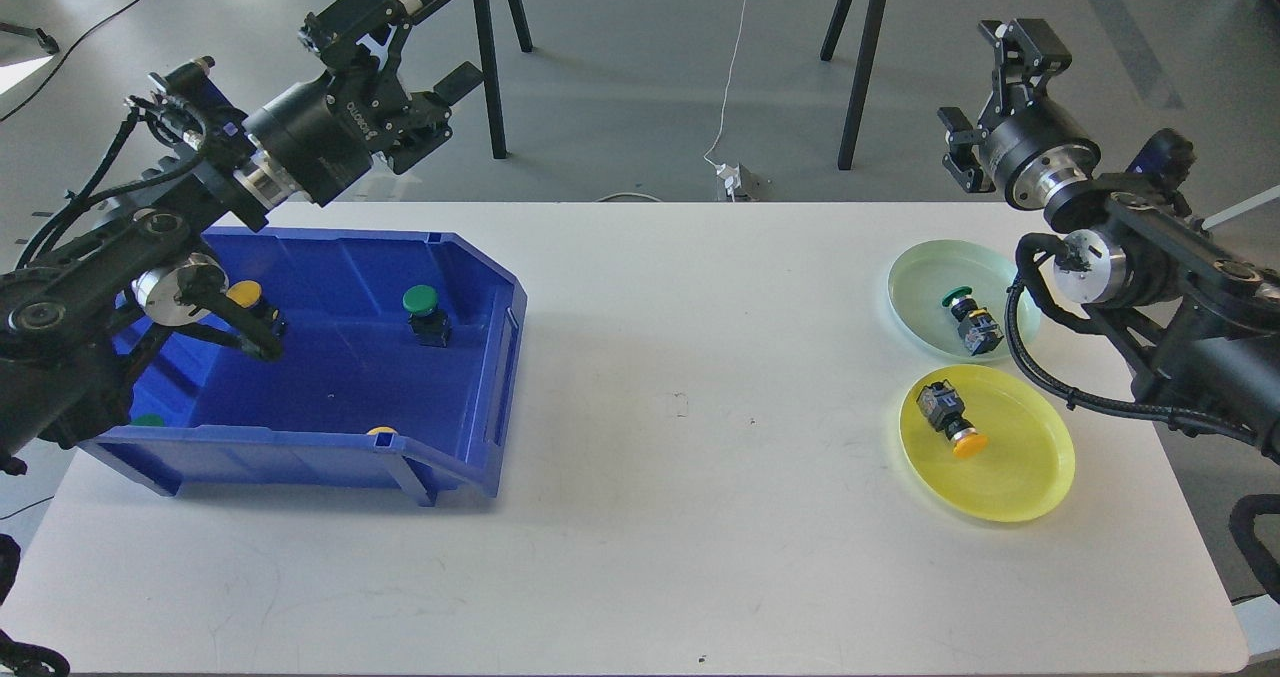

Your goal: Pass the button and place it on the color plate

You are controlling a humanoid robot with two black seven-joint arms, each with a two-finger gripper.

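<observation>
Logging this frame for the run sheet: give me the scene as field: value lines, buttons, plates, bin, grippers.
bin: blue bin on table's left side
buttons in bin: green button upright; yellow button partly behind left arm; a green cap and a yellow cap peek over the front wall
green plate: holds one green-capped button, on its side
yellow plate: holds one yellow-capped button, on its side
left gripper: open, empty, raised above bin's far edge
right gripper: open, empty, raised beyond the plates

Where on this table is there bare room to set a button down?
The widest bare patch lies between the blue bin and the two plates; the front strip is also bare. The green plate and yellow plate nearly touch.
</observation>
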